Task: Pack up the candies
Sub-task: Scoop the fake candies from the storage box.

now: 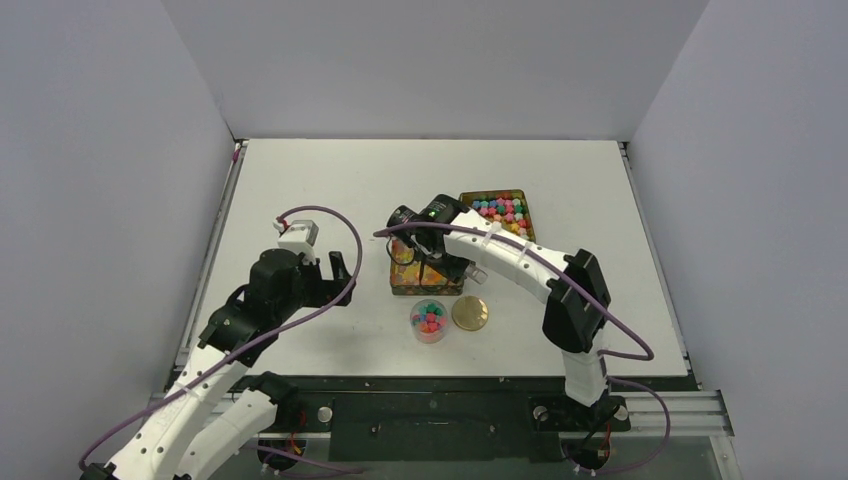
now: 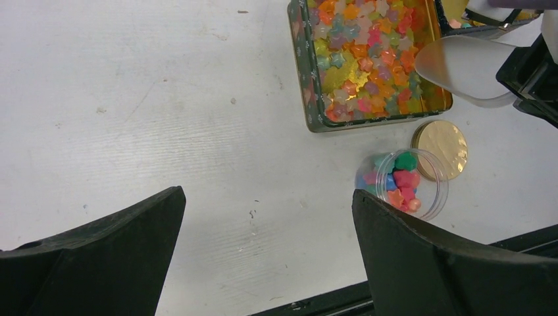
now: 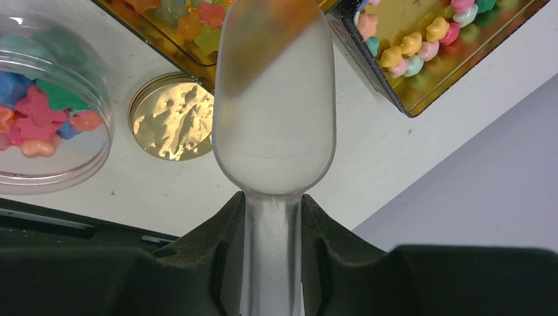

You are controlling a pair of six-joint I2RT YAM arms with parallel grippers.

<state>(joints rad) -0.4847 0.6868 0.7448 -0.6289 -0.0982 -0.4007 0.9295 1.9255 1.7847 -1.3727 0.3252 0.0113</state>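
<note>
The right tool (image 3: 273, 212) was clamped on the handle of a frosted scoop (image 3: 275, 99), its bowl poised above the near tin (image 2: 299, 72), likely to dip for a load. The bowl looked empty, though the cloudy plastic made that uncertain. The candies (image 2: 368, 59) were small star-like lumps: glossy orange and yellow in that tin, opaque pastels in the far tin (image 3: 421, 89), some in the open jar (image 2: 445, 191), its gold lid (image 2: 439, 149) beside it on the tabletop (image 2: 164, 99). The left tool (image 2: 268, 197) hung wide open and empty, well clear.

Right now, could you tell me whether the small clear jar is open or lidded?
Open: the jar has no top; its gold lid lies beside it.
</note>
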